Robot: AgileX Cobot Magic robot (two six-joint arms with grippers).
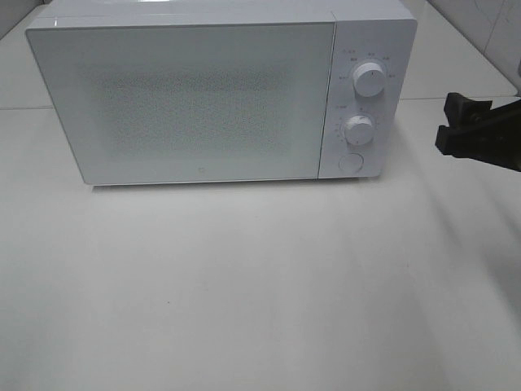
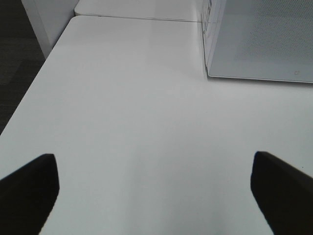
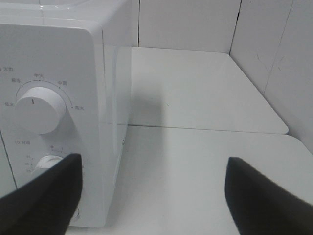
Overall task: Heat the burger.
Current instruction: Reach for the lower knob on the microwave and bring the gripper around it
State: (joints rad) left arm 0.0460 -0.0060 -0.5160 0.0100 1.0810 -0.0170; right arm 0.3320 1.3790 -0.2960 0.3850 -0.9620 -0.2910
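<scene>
black, and spread wide with nothing between its jaws, the right gripper hangs in the air just beside the control panel of the microwave, roughly level with the lower knob. its wrist view looks along that panel: the upper knob is close and sharp, and the lower one is half hidden behind a finger. neither knob is touched. the left gripper is just as wide and just as empty. it is well above the bare white table, with a lower corner of the microwave door at the edge of its view, and it does not show in the high view at all.

further out, the door is fully shut, the round button sits under the knobs, and the table in front of the oven carries nothing.

as for progress, the burger is not in sight in any view. it may lie behind the shut door, but the pale speckled panel lets nothing through, so i cannot tell. if it is inside, loading is done and what is left is setting the power and time, which the right gripper's place by the dials would fit. if not, the whole job is ahead.

of the burger's look, nothing can be said from here.
</scene>
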